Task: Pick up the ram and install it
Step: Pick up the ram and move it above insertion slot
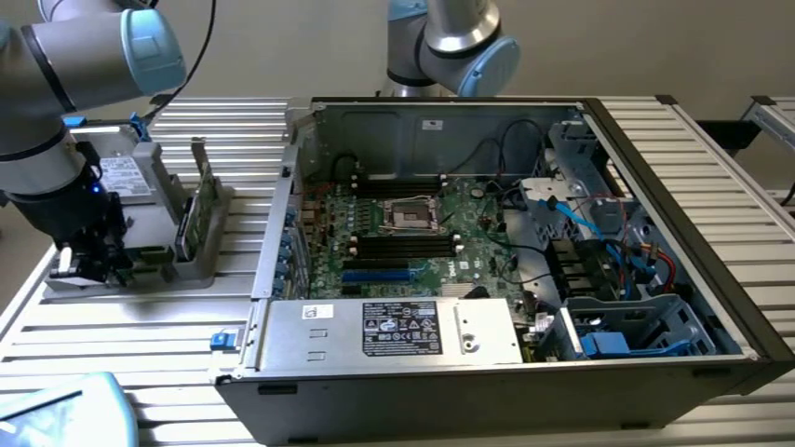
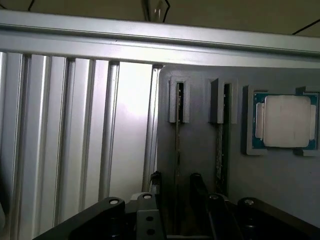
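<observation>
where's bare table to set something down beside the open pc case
Free: the ribbed aluminium table in front of the grey parts holder, and its strip at the exterior view's right of the black open computer case. Crowded: the holder, with the gripper over it, and the case's inside.

the ram [image 2: 177, 145] showed only its thin edge, its near end hidden behind the gripper [image 2: 175, 177].
</observation>
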Tool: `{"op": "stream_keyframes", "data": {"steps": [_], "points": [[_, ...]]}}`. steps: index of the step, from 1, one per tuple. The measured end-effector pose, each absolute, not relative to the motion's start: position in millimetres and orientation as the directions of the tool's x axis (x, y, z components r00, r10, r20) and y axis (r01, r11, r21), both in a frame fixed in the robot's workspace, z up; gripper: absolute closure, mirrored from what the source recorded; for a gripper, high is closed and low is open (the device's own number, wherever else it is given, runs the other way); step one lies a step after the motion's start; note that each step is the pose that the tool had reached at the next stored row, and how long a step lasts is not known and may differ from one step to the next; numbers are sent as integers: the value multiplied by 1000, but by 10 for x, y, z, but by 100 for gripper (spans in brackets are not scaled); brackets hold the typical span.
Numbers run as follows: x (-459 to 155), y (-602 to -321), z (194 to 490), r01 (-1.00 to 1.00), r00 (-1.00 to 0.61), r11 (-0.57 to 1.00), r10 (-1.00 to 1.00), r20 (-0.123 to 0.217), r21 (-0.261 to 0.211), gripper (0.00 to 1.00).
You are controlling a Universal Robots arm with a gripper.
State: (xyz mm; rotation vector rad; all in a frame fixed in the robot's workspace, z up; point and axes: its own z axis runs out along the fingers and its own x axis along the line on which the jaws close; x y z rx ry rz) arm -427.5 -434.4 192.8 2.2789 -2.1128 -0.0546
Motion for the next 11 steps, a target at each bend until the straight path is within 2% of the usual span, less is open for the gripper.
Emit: {"op": "stream_keyframes", "data": {"steps": [6, 7, 11], "points": [[-4275, -4344, 1926, -996, 75, -75, -997, -3, 48, 65], [-4275, -4344, 1926, -996, 75, -75, -997, -3, 48, 78], [-4275, -4344, 1926, -996, 75, -75, -997, -3, 48, 86]]}}
